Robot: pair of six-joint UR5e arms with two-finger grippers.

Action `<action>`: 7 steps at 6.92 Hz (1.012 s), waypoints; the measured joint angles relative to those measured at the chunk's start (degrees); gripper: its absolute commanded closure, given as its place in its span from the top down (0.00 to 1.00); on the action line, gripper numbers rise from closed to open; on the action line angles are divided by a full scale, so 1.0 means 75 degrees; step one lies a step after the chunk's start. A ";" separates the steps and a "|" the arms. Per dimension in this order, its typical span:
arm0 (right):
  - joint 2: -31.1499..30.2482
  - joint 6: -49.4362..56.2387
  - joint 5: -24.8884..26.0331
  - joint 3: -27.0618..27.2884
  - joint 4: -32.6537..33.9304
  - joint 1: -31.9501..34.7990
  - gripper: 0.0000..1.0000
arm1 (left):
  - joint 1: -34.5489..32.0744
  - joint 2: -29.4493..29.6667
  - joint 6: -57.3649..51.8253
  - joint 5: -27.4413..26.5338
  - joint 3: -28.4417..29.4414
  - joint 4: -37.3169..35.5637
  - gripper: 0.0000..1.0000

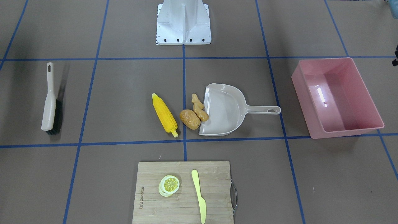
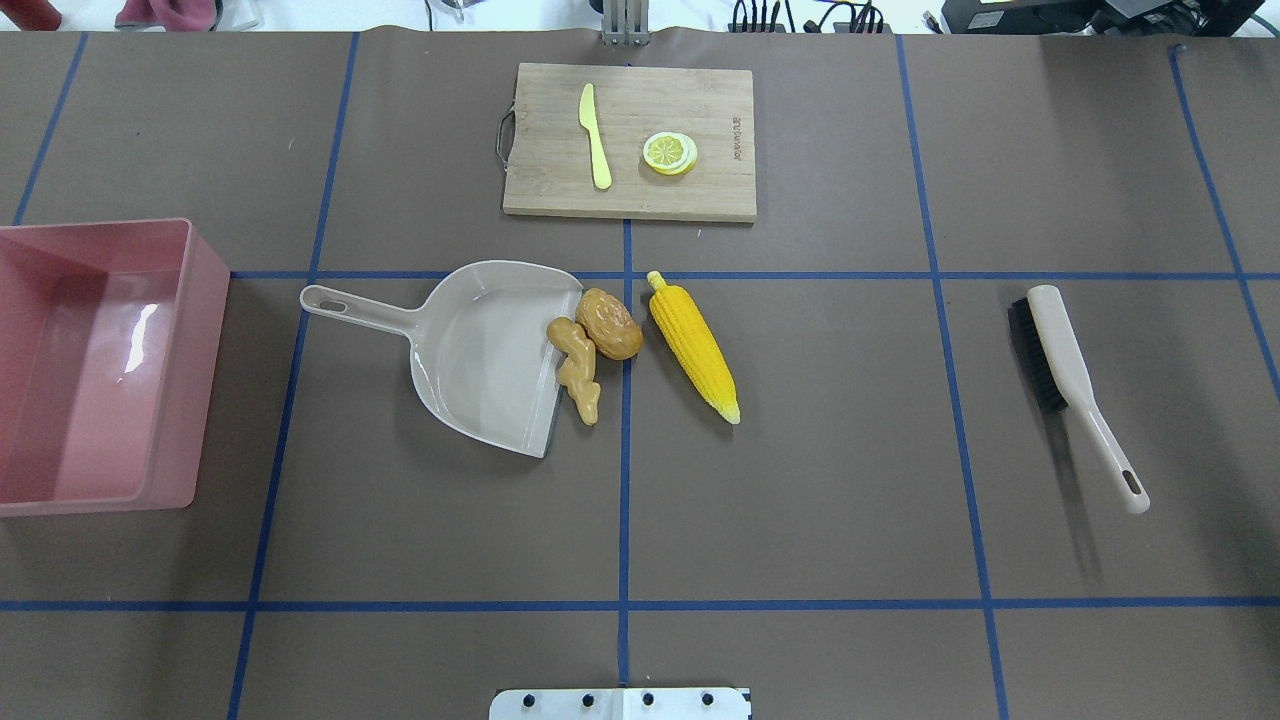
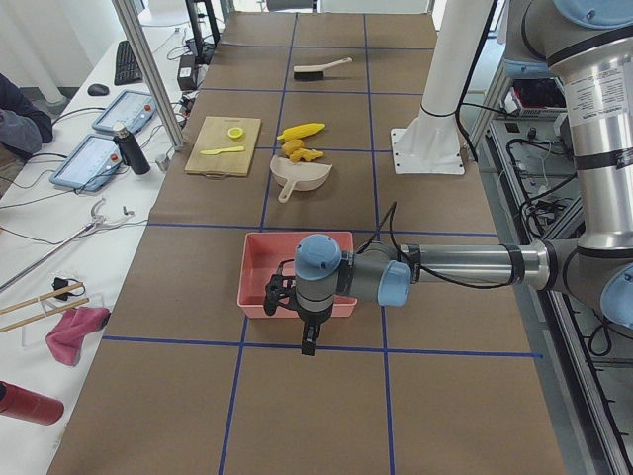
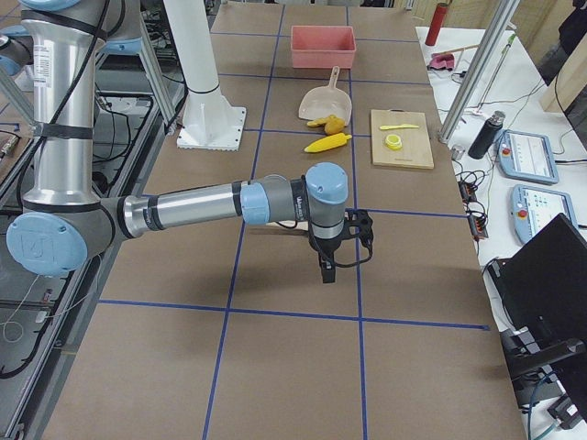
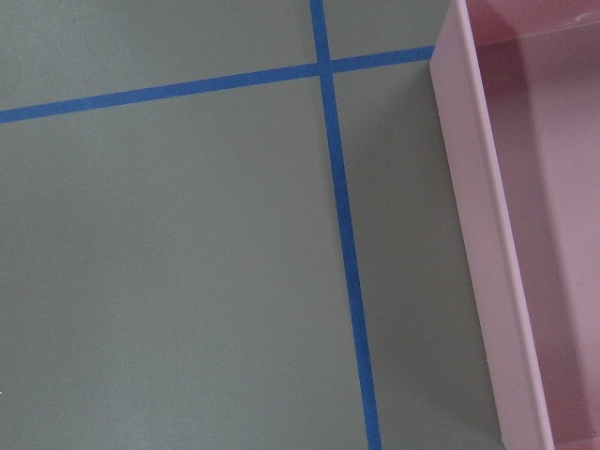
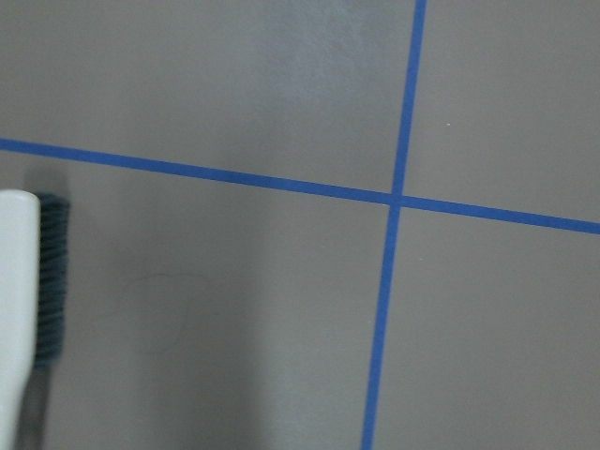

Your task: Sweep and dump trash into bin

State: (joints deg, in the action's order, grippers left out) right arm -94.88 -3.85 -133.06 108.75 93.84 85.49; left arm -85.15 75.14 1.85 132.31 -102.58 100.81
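Observation:
The yellow corn cob (image 1: 164,115), brown potato (image 1: 189,119) and tan ginger root (image 1: 199,108) lie at the open mouth of the beige dustpan (image 1: 227,109), the ginger touching its lip. The pink bin (image 1: 306,104) stands empty beyond the dustpan's handle. My left gripper (image 3: 307,341) hangs just outside the bin (image 5: 487,234). My right gripper (image 4: 327,270) hangs near the brush (image 6: 19,309). Both show only in the side views, and they are open.
The brush (image 1: 49,99) lies on the table on my right side. A wooden cutting board (image 1: 149,174) on the operators' side holds a lemon slice (image 1: 170,184) and a pale yellow knife (image 1: 199,194). The robot base (image 1: 183,21) stands opposite.

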 measured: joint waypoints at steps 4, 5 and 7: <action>0.0112 -0.2692 -0.0134 0.1074 0.0059 -0.2013 1.00 | -0.0002 -0.0017 0.0000 0.0000 0.0018 0.0000 0.99; 0.0003 -0.2846 0.0243 0.0997 -0.0440 -0.2647 1.00 | -0.0002 -0.0020 0.0000 0.0003 0.0016 0.0000 0.99; -0.0158 -0.3239 0.0575 0.0329 -0.1837 -0.3315 1.00 | -0.0003 -0.0023 0.0000 0.0006 0.0015 0.0000 0.99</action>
State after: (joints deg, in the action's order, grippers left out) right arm -96.07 -28.14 -128.75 111.21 80.06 60.62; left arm -85.17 74.98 1.85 132.36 -102.46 100.81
